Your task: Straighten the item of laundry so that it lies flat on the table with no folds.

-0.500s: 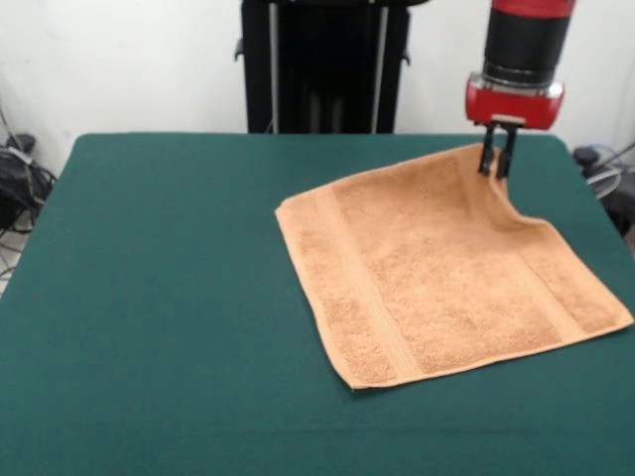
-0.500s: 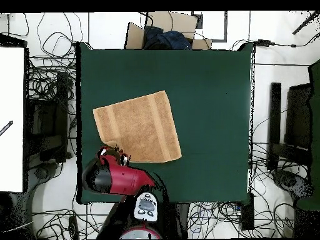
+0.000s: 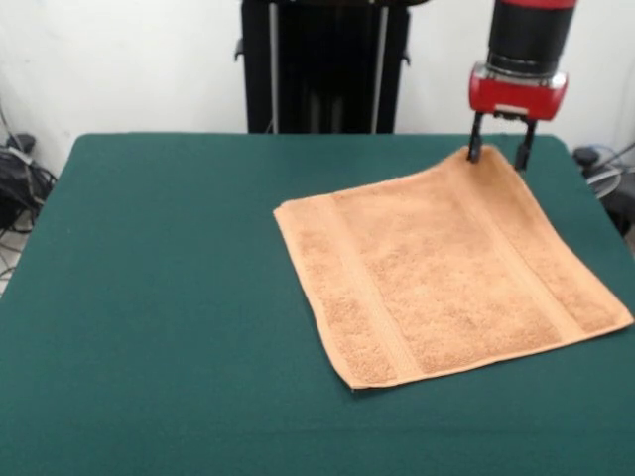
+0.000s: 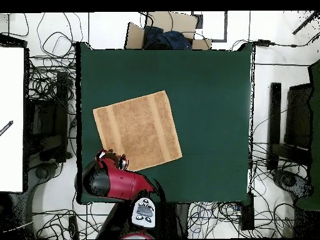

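Note:
The light orange-tan towel (image 3: 442, 270) lies spread out on the dark green table (image 3: 159, 297), turned like a diamond, with border bands near two edges. It also shows in the overhead view (image 4: 137, 129) on the table (image 4: 212, 106). My gripper (image 3: 497, 151) hangs open just above the towel's far corner, one finger on each side of it, holding nothing. In the overhead view the gripper (image 4: 111, 156) sits at the towel's corner nearest the robot base. The white tag is not visible.
The robot pedestal (image 3: 324, 64) stands behind the table's far edge. Cables (image 3: 20, 183) lie on the floor by the table's left side. A cardboard box (image 4: 164, 36) sits beyond the table's top edge in the overhead view.
The gripper has opened and let go of the towel's far corner, then risen slightly. The lifted corner is still raised and the towel does not lie flat yet.

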Controlling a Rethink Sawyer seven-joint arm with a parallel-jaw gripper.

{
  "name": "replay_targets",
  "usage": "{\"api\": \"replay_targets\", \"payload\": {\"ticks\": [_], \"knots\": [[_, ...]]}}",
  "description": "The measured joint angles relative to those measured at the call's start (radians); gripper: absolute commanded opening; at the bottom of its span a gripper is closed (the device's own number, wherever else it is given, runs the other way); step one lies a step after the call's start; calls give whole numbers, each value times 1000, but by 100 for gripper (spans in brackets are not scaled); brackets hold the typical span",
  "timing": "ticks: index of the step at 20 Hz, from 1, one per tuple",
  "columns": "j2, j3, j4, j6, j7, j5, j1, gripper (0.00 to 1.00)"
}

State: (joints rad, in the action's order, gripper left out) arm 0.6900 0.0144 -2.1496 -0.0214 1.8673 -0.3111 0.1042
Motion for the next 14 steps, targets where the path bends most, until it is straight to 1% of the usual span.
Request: {"api": "replay_targets", "payload": {"ticks": [6, 11, 14], "knots": [[-1, 0, -4, 0, 0, -38, 22, 100], [8, 2, -6, 0, 0, -99, 71, 100], [22, 3, -9, 0, 0, -116, 84, 100]]}}
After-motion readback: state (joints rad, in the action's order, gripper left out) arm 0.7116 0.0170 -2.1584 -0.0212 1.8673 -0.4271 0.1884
